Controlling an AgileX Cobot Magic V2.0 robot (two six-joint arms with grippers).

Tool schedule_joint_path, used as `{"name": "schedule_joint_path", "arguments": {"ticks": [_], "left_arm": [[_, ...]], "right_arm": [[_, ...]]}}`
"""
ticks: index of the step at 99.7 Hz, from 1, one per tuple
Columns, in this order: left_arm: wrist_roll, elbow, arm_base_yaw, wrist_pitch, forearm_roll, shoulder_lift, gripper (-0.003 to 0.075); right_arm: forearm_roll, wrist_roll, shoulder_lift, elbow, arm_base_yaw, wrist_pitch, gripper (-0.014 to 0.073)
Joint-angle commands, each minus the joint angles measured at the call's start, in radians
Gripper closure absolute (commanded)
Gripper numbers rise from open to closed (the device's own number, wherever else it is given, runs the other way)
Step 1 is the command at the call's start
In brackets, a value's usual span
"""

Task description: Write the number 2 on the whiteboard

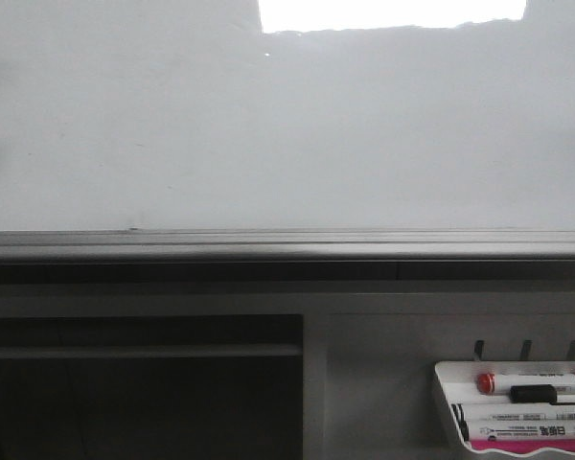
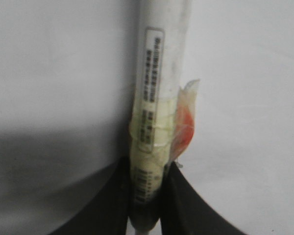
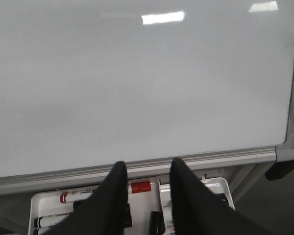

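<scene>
My left fingers (image 2: 146,196) are clamped on a white marker (image 2: 161,73), whose long axis runs straight out from them toward the whiteboard (image 1: 268,144); its tip is out of view, so I can't tell whether it touches. The board is bare, no number 2 on it yet. My right fingers (image 3: 146,181) stand apart and hold nothing, above the marker tray (image 3: 220,188) below the board's right end. I judge the left arm is the one placed to write
</scene>
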Motion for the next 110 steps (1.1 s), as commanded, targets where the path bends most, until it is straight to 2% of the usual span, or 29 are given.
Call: {"name": "schedule_joint_path", "arguments": {"ticks": [1, 11, 12, 13, 21, 37, 55, 78, 97, 110], "left_arm": [[0.0, -0.032, -0.009, -0.033, 0.042, -0.036, 0.074], [0.065, -0.032, -0.041, 0.01, 0.076, -0.06, 0.074], [0.08, -0.032, -0.044, 0.017, 0.076, -0.066, 0.074], [0.143, -0.037, -0.088, 0.054, 0.071, -0.083, 0.074], [0.196, -0.059, -0.137, 0.127, 0.069, -0.088, 0.074], [0.289, -0.138, -0.259, 0.36, 0.06, -0.086, 0.074], [0.45, -0.208, -0.384, 0.568, -0.049, -0.086, 0.074], [0.577, -0.235, -0.513, 0.625, -0.152, -0.079, 0.074], [0.633, -0.242, -0.604, 0.612, -0.165, -0.079, 0.074], [0.658, -0.242, -0.656, 0.597, -0.169, -0.079, 0.074]], "right_arm": [[-0.002, -0.003, 0.007, -0.034, -0.006, -0.059, 0.041], [0.064, -0.043, 0.009, -0.052, -0.004, -0.038, 0.041], [0.072, -0.057, 0.011, -0.054, -0.002, -0.035, 0.041], [0.168, -0.165, 0.034, -0.092, 0.014, 0.012, 0.041], [0.263, -0.269, 0.073, -0.142, 0.036, 0.086, 0.041], [0.432, -0.447, 0.192, -0.26, 0.101, 0.252, 0.041], [0.482, -0.611, 0.337, -0.39, 0.225, 0.384, 0.041], [0.482, -0.792, 0.478, -0.531, 0.441, 0.378, 0.041], [0.487, -0.837, 0.542, -0.628, 0.572, 0.368, 0.041], [0.596, -0.984, 0.565, -0.659, 0.621, 0.408, 0.041]]}}
